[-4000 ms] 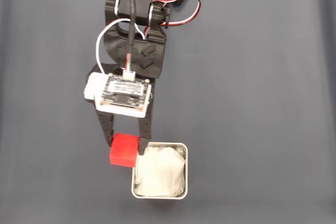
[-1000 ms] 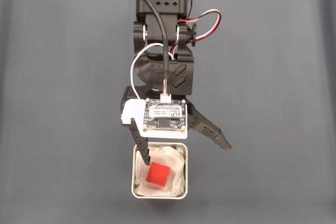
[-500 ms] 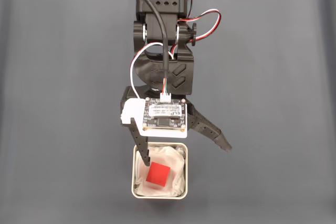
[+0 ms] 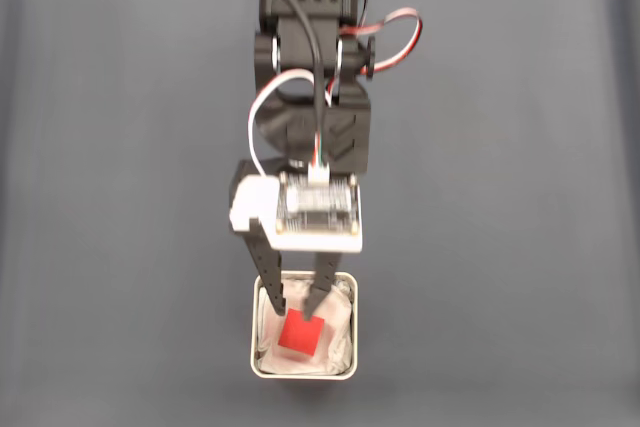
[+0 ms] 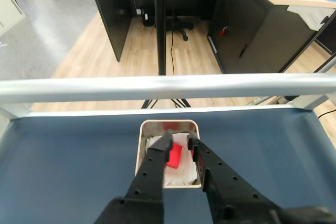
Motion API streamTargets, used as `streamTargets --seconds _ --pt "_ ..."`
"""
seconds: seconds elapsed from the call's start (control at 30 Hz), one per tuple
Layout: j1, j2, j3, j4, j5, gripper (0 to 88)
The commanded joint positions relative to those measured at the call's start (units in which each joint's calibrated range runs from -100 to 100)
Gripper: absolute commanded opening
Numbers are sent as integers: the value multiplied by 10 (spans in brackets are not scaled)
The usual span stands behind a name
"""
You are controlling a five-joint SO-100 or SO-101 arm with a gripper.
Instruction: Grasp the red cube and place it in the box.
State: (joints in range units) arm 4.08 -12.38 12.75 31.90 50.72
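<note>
The red cube (image 4: 300,335) lies on the white lining inside the box (image 4: 353,347), near the bottom centre of the fixed view. My gripper (image 4: 294,305) hangs over the box's upper half, its fingertips just short of the cube. The jaws stand a narrow gap apart, with nothing held between them. In the wrist view the cube (image 5: 175,156) shows through the gap of the gripper (image 5: 179,139), resting in the box (image 5: 139,150) below the tips.
The box stands on a dark blue-grey mat (image 4: 500,197). A pale metal rail (image 5: 157,86) runs along the table's far edge in the wrist view, with an office floor and desks beyond it.
The cube went from my grip beside the box to lying inside it. Over the last half second the wide-spread right finger has swung in, and the jaws are much closer together.
</note>
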Motion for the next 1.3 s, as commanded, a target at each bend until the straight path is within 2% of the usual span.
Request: streamTargets --seconds 0.0,0.33,0.67,0.9,1.07,1.27 --pt "-15 -112 15 -7 -4 0" --pt "-45 -475 450 -3 7 0" --pt "-37 -772 768 142 -1 0" --pt "-22 -874 854 328 -5 0" --pt "-13 -874 870 401 -5 0" --pt "-17 -875 871 440 -11 0"
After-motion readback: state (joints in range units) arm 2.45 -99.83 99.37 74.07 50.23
